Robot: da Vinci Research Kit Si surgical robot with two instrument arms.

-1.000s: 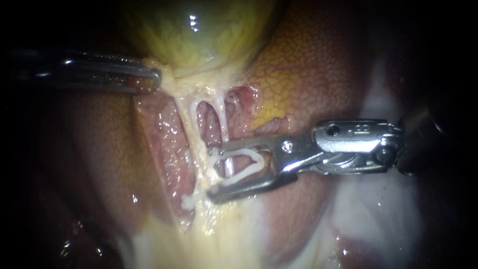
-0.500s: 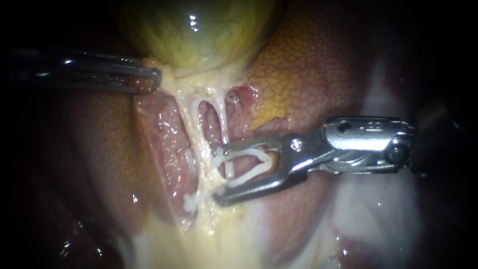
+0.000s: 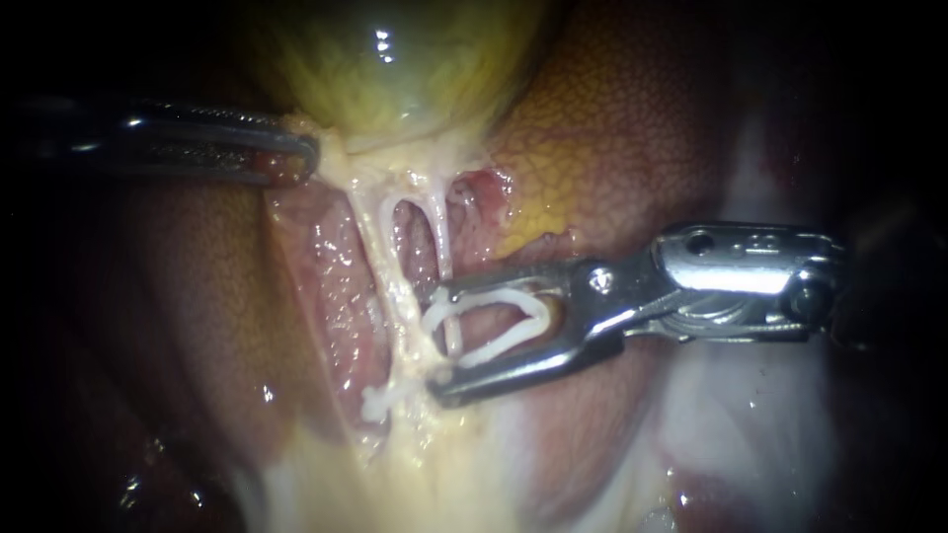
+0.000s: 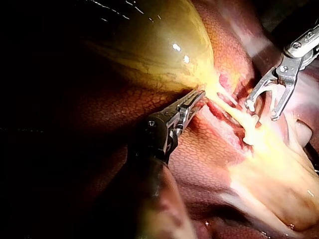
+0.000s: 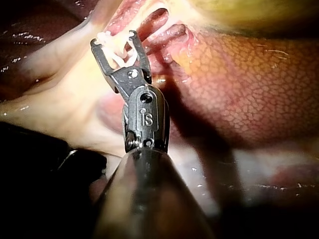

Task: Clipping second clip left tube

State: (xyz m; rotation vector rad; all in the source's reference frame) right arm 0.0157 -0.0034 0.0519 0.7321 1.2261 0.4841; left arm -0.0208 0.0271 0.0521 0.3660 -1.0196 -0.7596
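1. Below the gallbladder (image 3: 395, 59), the left tube (image 3: 375, 247) runs as a pale strand from the gallbladder's neck down toward yellowish fat. The right tube (image 3: 441, 237) lies just beside it, and the two join in a narrow arch at the top.
2. Lower on the left tube sits a small white piece (image 3: 375, 400), seemingly a clip already closed across it.
3. The right instrument's end effector (image 3: 437, 342) reaches in from the right. Its two jaws stand wide apart and carry an unclosed white clip (image 3: 499, 299), one leg seated along each jaw.
4. The jaw tips lie against or just short of the left tube, above the small white piece. A thin strand, apparently the right tube, crosses between the clip's legs. Whether the left tube is inside them I cannot tell.
5. The left tube's long axis crosses the jaws almost squarely and lies straight ahead of their tips. The next move probably needs a short advance along the shaft before closing.
6. The left instrument's end effector (image 3: 306, 158) is closed on pale tissue (image 3: 326, 148) at the gallbladder's neck, well apart from the clipping site, so the right instrument is nearer.
7. Mottled liver (image 3: 612, 128) surrounds everything.
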